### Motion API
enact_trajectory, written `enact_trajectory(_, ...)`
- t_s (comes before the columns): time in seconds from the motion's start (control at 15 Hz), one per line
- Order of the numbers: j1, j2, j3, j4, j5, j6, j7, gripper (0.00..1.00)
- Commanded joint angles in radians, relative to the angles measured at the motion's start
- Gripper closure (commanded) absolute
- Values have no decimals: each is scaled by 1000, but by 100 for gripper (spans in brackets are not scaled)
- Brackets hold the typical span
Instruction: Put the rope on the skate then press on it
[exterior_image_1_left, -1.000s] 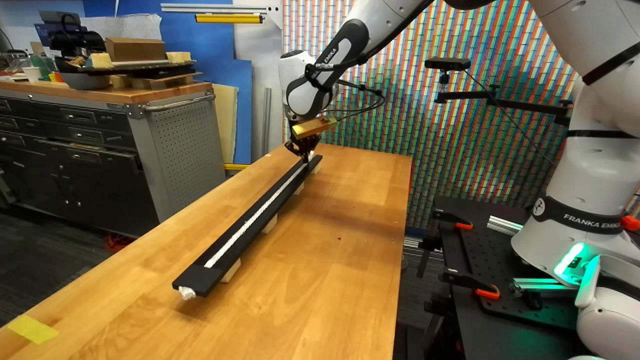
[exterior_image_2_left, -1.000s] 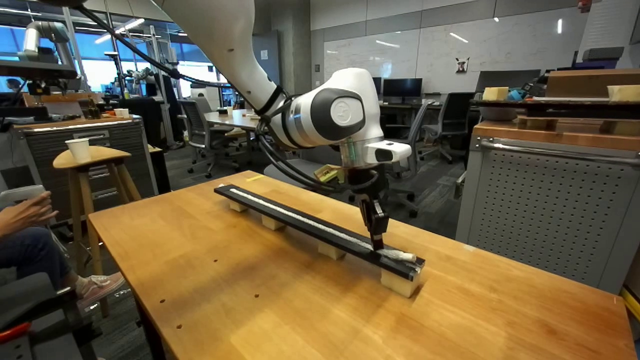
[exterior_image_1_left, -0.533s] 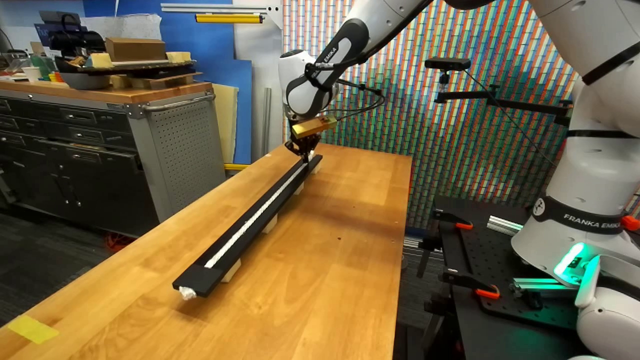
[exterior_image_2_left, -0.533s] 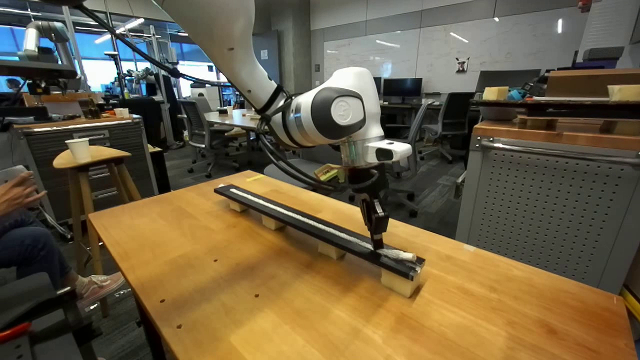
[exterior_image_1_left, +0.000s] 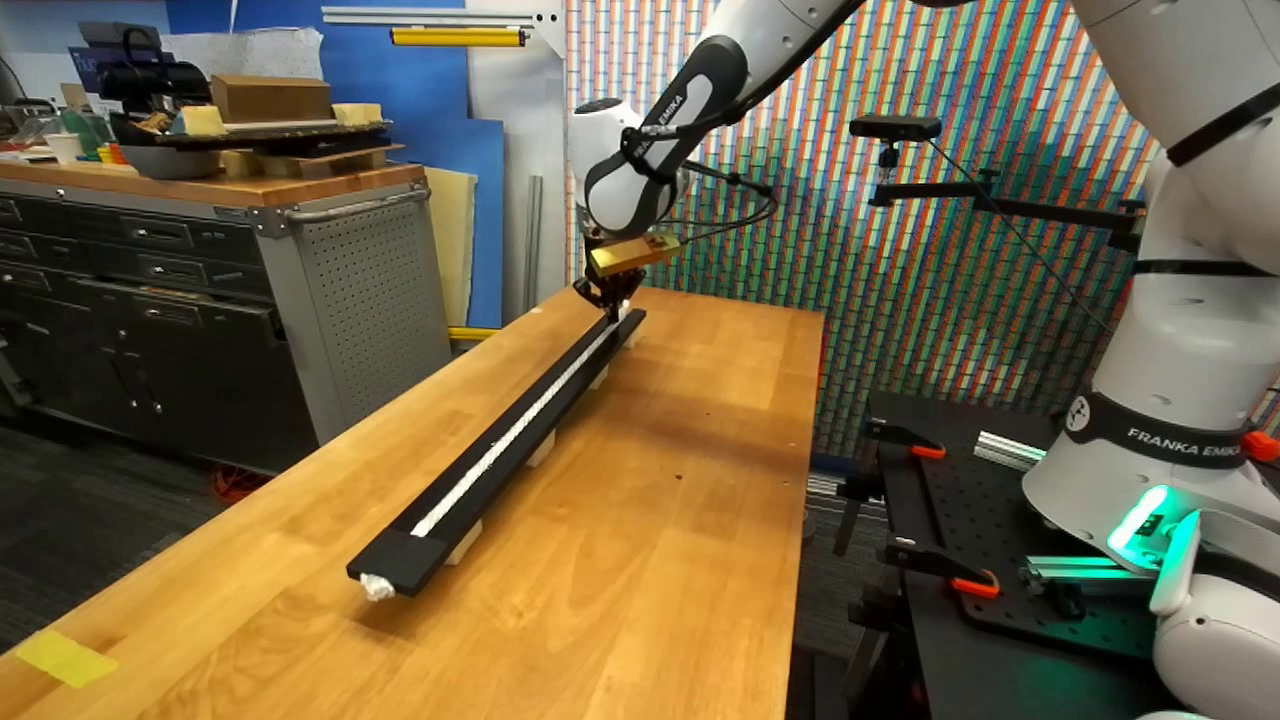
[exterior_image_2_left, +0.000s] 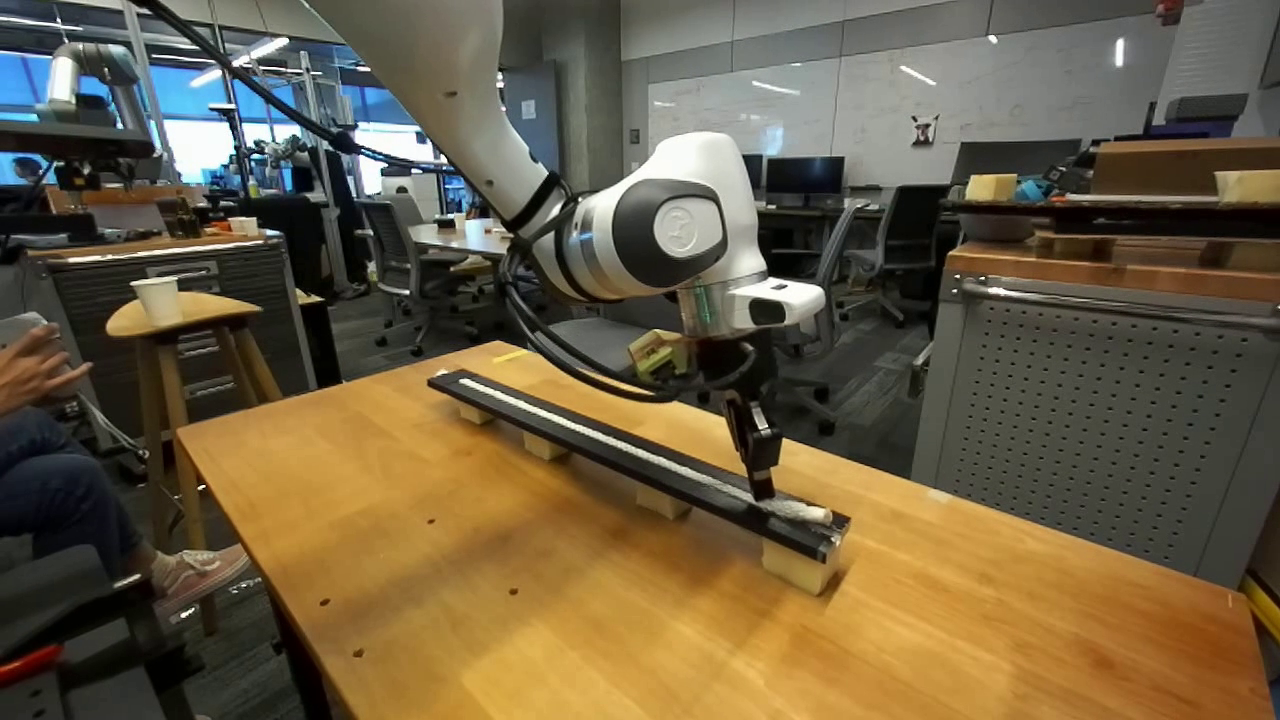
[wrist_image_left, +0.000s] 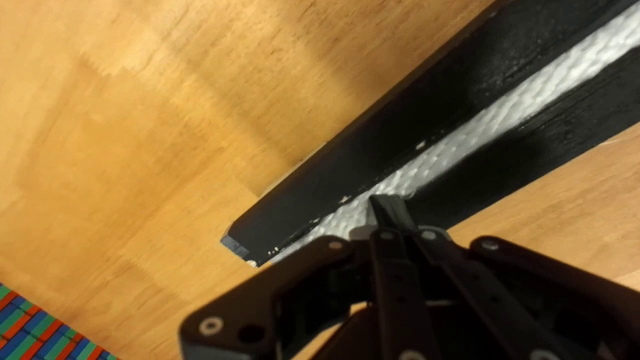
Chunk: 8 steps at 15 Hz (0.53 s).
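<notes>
The skate, a long black rail, stands raised above the wooden table. Along its groove runs the white rope, with a frayed tuft poking out at one end of the rail. Near the opposite end the rope bulges above the groove, its tip lying on top of the rail. My gripper points down over this part, shut, with nothing between its fingers. In the wrist view, the joined fingertips of the gripper overlap the edge of the rope; whether they touch it I cannot tell.
Pale blocks hold the rail off the table. Yellow tape marks a table corner. A grey tool cabinet stands beside the table. A seated person's hand is at the edge of an exterior view.
My shut gripper has shifted slightly along the rail toward its nearby end. The seated person's hand has moved a little. The rope looks unchanged.
</notes>
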Motion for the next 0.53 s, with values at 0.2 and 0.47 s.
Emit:
enact_trajectory(0.2, 8, -46, -26, -77, 9, 90, 25, 100)
enact_trajectory(0.47, 7, -63, -30, -100, 15, 121, 32, 100)
